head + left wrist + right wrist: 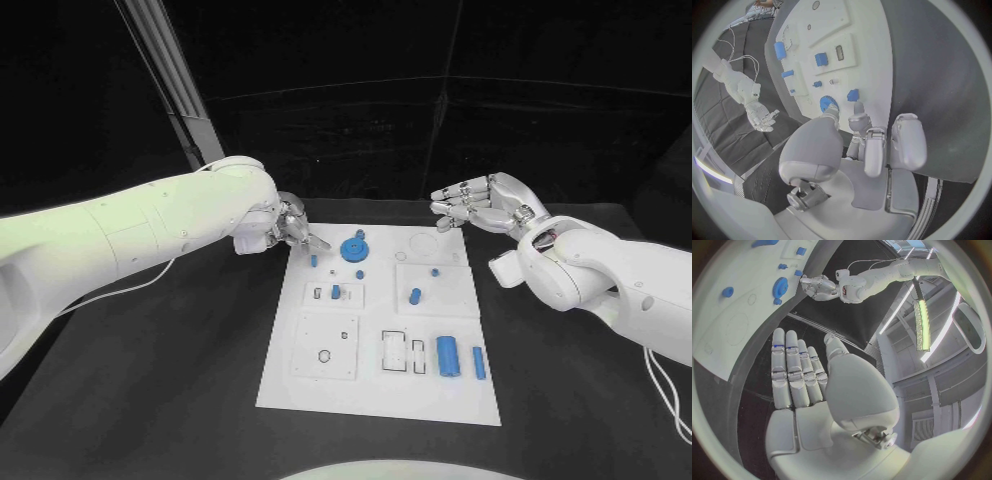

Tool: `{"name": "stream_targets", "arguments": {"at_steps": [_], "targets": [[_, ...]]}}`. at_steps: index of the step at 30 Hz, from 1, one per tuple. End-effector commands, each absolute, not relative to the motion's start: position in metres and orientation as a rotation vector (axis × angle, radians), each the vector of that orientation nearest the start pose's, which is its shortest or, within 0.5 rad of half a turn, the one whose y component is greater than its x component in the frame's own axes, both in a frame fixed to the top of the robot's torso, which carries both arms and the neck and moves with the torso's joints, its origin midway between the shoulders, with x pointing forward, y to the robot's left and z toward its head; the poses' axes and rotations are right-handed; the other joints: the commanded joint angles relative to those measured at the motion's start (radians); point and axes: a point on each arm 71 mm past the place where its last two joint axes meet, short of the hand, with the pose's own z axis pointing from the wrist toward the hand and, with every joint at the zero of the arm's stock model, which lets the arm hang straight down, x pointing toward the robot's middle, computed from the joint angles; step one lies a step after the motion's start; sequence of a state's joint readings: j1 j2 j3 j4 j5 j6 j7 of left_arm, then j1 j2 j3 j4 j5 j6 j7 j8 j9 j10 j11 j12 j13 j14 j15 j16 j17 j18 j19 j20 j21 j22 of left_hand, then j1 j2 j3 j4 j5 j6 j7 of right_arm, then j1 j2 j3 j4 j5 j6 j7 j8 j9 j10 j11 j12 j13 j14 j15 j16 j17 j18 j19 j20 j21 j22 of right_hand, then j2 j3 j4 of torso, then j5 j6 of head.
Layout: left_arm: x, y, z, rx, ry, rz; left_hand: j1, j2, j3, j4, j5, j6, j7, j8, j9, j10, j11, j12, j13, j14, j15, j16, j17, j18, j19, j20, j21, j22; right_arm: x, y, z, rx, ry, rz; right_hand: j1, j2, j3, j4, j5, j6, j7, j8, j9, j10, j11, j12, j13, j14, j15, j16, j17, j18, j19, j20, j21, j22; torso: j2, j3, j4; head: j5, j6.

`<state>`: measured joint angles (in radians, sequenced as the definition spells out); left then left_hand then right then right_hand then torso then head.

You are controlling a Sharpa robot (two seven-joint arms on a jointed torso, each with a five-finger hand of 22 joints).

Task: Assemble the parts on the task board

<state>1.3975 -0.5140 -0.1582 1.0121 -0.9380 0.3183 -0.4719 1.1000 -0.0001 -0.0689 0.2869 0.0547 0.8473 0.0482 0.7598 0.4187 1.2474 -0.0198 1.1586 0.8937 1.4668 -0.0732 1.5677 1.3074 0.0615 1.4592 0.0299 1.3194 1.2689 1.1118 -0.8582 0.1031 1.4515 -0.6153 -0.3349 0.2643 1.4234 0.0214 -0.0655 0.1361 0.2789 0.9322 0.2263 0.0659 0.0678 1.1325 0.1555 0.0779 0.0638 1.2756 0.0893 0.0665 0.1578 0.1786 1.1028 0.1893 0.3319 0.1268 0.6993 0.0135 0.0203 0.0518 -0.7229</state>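
Task board (378, 380) lies mid-table (159, 400), its blue gear (356, 247) near the far edge. My left robot hand (293, 228) sits at the board's 11 o'clock corner, fingers curled, empty, just beside the gear. My right robot hand (485, 202) hovers at 1 o'clock, fingers straight, pressed together, holding nothing.
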Motion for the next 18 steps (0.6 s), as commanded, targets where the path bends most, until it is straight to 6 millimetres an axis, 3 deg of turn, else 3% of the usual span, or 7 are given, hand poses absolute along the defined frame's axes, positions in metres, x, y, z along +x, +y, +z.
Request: {"name": "stream_targets", "arguments": {"at_steps": [1, 7, 18], "targets": [[0.5739, 0.1962, -0.1874, -0.179, 2.403, -0.298, 0.028, 0.003, -0.004, -0.006, -0.001, 0.005, 0.002, 0.005, 0.002, 0.005, -0.001, 0.005, -0.001, 0.104, -0.009, 0.003, 0.263, 0.01, 0.006, -0.003, 0.002, 0.0, 0.5016, -0.2316, -0.1701, 0.591, 1.495, 1.263, -0.011, -0.001, -0.007, -0.001, 0.003, -0.007, -0.003, 0.003, 0.002, -0.008, -0.002, 0.006, 0.0, -0.008, 0.002, 0.0, -0.001, 0.004, 0.002, 0.002, -0.004, -0.001, 0.0, 0.0001, 0.0009, 0.0, -0.001], [0.5752, 0.1976, -0.1898, -0.181, 2.418, -0.276, 0.077, 0.014, 0.006, -0.017, -0.001, -0.001, 0.003, 0.007, 0.003, 0.004, -0.001, 0.004, -0.003, 0.104, -0.009, 0.003, 0.263, 0.01, 0.004, -0.004, 0.0, -0.001, 0.5015, -0.2317, -0.1701, 0.591, 1.495, 1.262, -0.012, 0.0, -0.007, -0.001, 0.004, -0.007, -0.003, 0.003, 0.002, -0.008, -0.002, 0.007, 0.0, -0.008, 0.002, 0.0, -0.001, 0.004, 0.002, 0.002, -0.005, -0.001, -0.001, -0.0001, 0.001, 0.0, -0.002], [0.5755, 0.1961, -0.1952, -0.175, 2.436, -0.263, 0.084, 0.016, 0.009, -0.018, 0.0, -0.001, 0.003, 0.008, 0.004, 0.006, -0.001, 0.005, -0.001, 0.104, -0.009, 0.003, 0.263, 0.009, 0.006, -0.004, 0.003, 0.002, 0.5016, -0.2312, -0.1701, 0.591, 1.495, 1.263, -0.011, 0.0, -0.007, -0.001, 0.005, -0.007, -0.003, 0.003, 0.002, -0.008, -0.002, 0.007, 0.0, -0.007, 0.002, 0.0, -0.002, 0.004, 0.002, 0.002, -0.005, -0.002, -0.001, 0.0, 0.001, -0.001, -0.004]]}}
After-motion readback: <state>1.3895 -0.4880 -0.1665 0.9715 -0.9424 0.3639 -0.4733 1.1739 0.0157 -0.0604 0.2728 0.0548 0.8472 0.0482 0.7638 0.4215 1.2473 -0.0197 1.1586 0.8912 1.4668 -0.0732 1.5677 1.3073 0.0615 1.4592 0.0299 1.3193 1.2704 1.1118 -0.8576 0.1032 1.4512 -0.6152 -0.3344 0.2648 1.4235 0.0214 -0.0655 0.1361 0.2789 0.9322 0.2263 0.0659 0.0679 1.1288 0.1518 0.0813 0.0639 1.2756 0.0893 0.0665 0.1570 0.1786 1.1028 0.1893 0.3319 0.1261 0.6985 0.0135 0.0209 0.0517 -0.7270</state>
